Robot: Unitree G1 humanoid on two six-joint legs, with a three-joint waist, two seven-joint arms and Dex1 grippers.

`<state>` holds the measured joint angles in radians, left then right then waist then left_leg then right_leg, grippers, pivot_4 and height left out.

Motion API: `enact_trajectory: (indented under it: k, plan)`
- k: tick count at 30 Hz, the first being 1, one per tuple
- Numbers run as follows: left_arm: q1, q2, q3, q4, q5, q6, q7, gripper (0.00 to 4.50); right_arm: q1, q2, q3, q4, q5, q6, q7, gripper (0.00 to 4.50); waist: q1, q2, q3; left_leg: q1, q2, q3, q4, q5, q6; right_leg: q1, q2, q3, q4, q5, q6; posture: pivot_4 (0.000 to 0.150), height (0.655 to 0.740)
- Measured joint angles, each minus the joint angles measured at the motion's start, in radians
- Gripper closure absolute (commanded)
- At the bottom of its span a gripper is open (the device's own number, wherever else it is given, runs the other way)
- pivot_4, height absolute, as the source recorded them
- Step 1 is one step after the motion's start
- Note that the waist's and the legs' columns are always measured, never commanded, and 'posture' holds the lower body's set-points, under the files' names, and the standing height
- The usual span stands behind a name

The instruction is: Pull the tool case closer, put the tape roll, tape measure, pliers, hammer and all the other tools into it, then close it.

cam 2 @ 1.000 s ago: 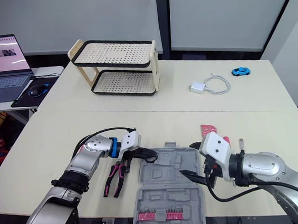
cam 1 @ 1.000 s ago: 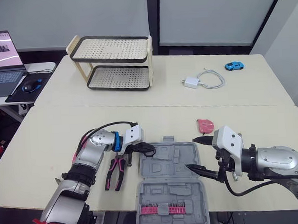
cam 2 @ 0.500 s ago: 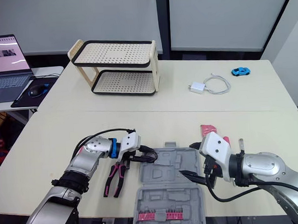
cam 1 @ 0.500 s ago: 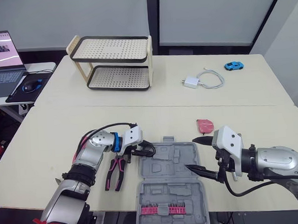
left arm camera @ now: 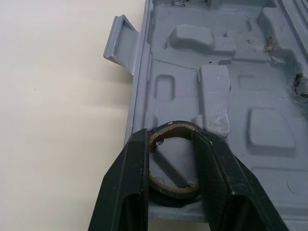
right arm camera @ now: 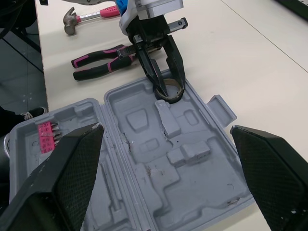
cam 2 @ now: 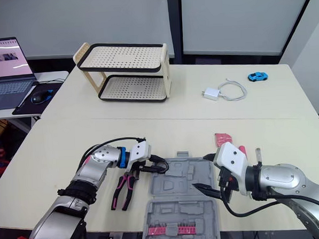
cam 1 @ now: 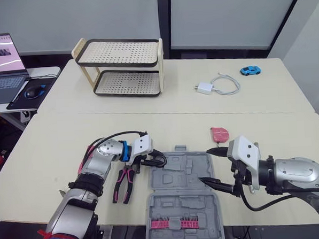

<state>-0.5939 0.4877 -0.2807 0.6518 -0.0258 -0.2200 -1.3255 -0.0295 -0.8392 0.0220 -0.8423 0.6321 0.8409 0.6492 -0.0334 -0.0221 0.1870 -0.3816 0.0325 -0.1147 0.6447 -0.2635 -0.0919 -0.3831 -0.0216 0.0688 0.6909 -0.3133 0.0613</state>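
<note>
Grey plastic tool case lies open and flat at the near edge of the cream table, between your two arms. Its half farther from you has empty moulded recesses. Its nearer half carries a strip of pink screwdriver bits.

Left gripper: you have its two black fingers part open at a dark tape roll with a brown inner ring, which looks oval from this angle. The roll sits at the left corner of the recessed half, inside the case's edge. Whether it touches the plastic cannot be told.

Right gripper: your fingers stand wide apart and hold nothing. They are over the right side of the recessed half, one tip near the far rim and one high above the tray.

Pliers with pink and black handles lie on the table just beside the case's left side, near the left gripper. A hammer with a pink handle lies on the table beyond the pliers, as the right wrist view shows it. A small pink tape measure lies just beyond the case's right far corner.

Well apart on the far table are a two-tier perforated rack, a white charger with coiled cable and a blue toy car.
</note>
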Motion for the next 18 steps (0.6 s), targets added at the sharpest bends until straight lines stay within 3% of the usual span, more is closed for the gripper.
enact_trajectory:
  k: [3,7,11,14,18]
  plan:
    - [0.005,0.022,0.013,-0.063,-0.030,0.060,-0.020,3.06,0.000,0.001,-0.004,0.000,0.011,-0.001,0.000,0.00,-0.001,0.000,0.000,0.000,0.000,0.000,0.000,0.000,0.000,0.000,0.000,0.000,0.000,0.000,0.000,0.150,0.7350]
    - [0.019,0.128,0.109,-0.260,-0.142,0.199,-0.059,3.06,0.004,0.008,-0.054,-0.004,0.035,-0.002,-0.003,0.00,-0.006,0.000,0.000,0.000,0.000,0.000,-0.001,0.000,0.000,-0.001,0.000,0.000,0.000,0.000,0.000,0.150,0.7350]
    - [0.087,0.281,0.238,-0.395,-0.233,0.337,-0.058,3.06,0.105,-0.016,-0.209,-0.013,0.054,-0.017,0.011,0.00,-0.007,0.000,0.000,0.000,0.000,0.000,-0.001,0.000,0.000,-0.001,0.000,0.000,-0.001,0.000,0.000,0.150,0.7350]
    - [0.207,0.396,0.329,-0.412,-0.250,0.389,-0.044,3.06,0.265,-0.065,-0.374,0.025,0.002,-0.063,0.078,0.00,-0.006,0.000,0.000,0.000,0.000,0.000,-0.002,0.000,0.000,0.000,0.000,0.000,-0.002,0.000,0.000,0.150,0.7350]
    - [0.417,0.517,0.506,-0.388,-0.268,0.408,-0.016,2.19,0.477,-0.083,-0.605,0.133,-0.105,-0.165,0.208,0.00,-0.006,0.000,0.000,0.001,0.000,0.001,-0.002,0.000,0.000,0.000,0.000,0.000,-0.002,0.000,0.000,0.150,0.7350]
